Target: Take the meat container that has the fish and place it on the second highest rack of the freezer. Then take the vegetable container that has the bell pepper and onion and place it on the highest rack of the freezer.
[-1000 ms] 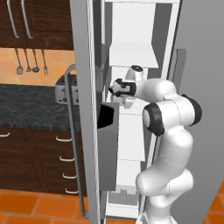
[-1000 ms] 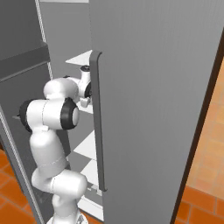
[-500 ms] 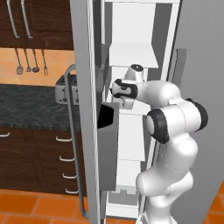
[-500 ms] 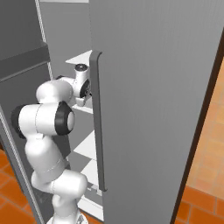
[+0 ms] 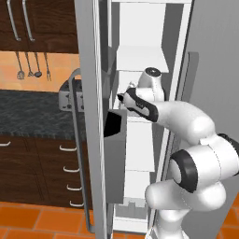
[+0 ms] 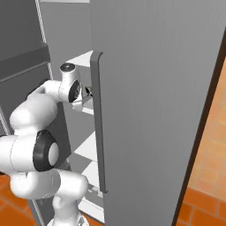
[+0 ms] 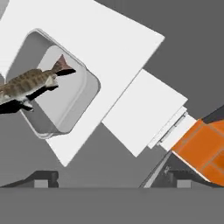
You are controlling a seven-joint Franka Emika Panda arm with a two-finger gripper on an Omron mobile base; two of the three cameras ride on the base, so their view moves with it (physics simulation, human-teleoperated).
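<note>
The meat container (image 7: 65, 109), a clear shallow tray, lies on a flat white rack (image 7: 113, 43) of the freezer (image 5: 140, 58), and the fish (image 7: 26, 83) lies in it. My gripper (image 7: 109, 177) is open and drawn back from the tray, with nothing between its fingertips (image 7: 41, 177). In the left base view the gripper (image 5: 122, 97) reaches into the compartment at the second shelf from the top. The right base view has the gripper (image 6: 88, 92) beside that same shelf (image 6: 86, 105). The topmost shelf (image 5: 140, 58) above it is bare. The vegetable container is out of view.
The freezer door stands open on the left with a dark bin (image 5: 114, 140) and a handle (image 5: 72, 116). The other grey fridge door (image 6: 154, 88) and its handle (image 6: 98, 123) close in on the right. More shelves (image 5: 139, 151) lie below, over an orange tile floor (image 7: 205, 144).
The jaws have opened and let go of the meat container, which now rests on the shelf. The arm's elbow has swung back towards the base.
</note>
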